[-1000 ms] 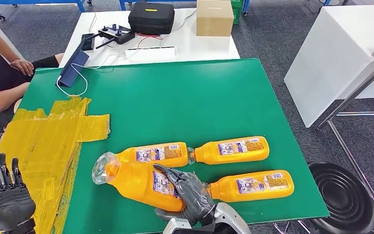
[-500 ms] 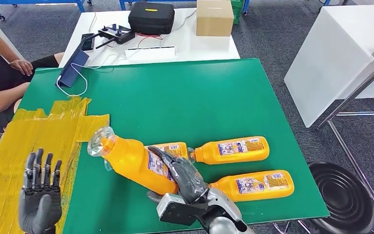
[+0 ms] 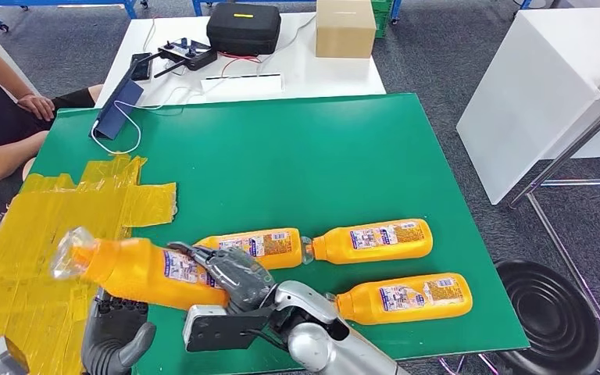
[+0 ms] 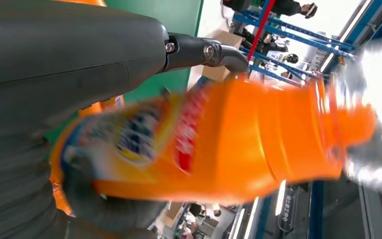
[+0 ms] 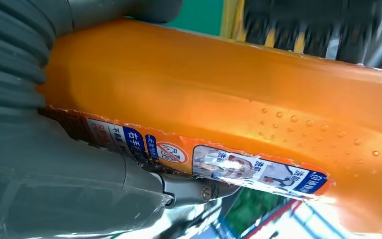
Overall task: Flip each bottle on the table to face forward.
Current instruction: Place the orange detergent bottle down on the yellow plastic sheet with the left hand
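Right hand (image 3: 230, 275) lifts one bottle (image 3: 137, 269) off the mat, clear neck pointing away from the palm, out over the yellow tape (image 3: 62, 226).

The right hand's fingers are wrapped round the label end of the bottle, near its base, so most of its length hangs out past the grip. The left hand (image 3: 116, 337) sits just beneath the bottle, fingers open and not closed on anything; whether it touches the bottle cannot be told. Three more bottles (image 3: 375, 241) lie on the green mat (image 3: 281, 156), just beyond the right hand. Droplets show on the plastic in the right wrist view, so the likely risk is the bottle slipping or twisting during a turn or a handover, and dropping onto the nearest lying bottle.
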You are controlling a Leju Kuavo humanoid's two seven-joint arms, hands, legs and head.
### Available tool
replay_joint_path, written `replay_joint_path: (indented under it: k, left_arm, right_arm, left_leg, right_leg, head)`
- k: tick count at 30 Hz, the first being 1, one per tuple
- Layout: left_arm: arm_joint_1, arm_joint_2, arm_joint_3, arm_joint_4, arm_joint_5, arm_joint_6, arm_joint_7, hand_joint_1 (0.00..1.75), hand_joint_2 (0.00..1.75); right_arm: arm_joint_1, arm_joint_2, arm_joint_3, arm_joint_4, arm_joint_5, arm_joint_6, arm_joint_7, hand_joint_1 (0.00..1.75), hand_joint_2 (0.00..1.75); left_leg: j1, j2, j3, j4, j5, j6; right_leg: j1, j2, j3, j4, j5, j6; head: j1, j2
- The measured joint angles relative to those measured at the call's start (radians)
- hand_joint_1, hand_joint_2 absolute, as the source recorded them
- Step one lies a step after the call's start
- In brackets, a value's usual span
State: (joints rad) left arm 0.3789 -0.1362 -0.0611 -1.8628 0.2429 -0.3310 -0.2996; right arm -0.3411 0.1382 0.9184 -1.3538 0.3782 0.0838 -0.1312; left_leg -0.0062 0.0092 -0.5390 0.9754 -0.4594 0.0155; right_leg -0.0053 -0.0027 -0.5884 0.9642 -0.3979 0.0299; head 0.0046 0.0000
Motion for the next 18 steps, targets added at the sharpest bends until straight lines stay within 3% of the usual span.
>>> replay_joint_path:
  k: [8, 15, 18]
  left_arm:
    - [-0.015, 0.028, -0.038, 0.006, -0.025, 0.063, -0.020, 0.00, 1.75]
    - [-0.007, 0.038, -0.034, 0.010, -0.030, 0.074, -0.026, 0.06, 1.75]
    - [-0.004, 0.039, -0.033, 0.010, -0.028, 0.075, -0.031, 1.31, 1.75]
  right_arm:
    - [-0.057, 0.044, 0.128, 0.142, 0.020, 0.069, -0.044, 1.75, 1.75]
    - [-0.084, 0.070, 0.168, 0.222, 0.020, 0.076, -0.069, 1.75, 1.75]
    - [-0.091, 0.072, 0.173, 0.235, 0.020, 0.076, -0.072, 1.75, 1.75]
  left_leg:
    - [0.000, 0.000, 0.000, 0.000, 0.000, 0.000]
    - [0.000, 0.000, 0.000, 0.000, 0.000, 0.000]
    - [0.000, 0.000, 0.000, 0.000, 0.000, 0.000]
  right_leg:
    - [0.000, 0.000, 0.000, 0.000, 0.000, 0.000]
    - [0.000, 0.000, -0.001, 0.000, 0.000, 0.000]
    - [0.000, 0.000, -0.001, 0.000, 0.000, 0.000]
  head:
    - [0.000, 0.000]
    - [0.000, 0.000]
    - [0.000, 0.000]
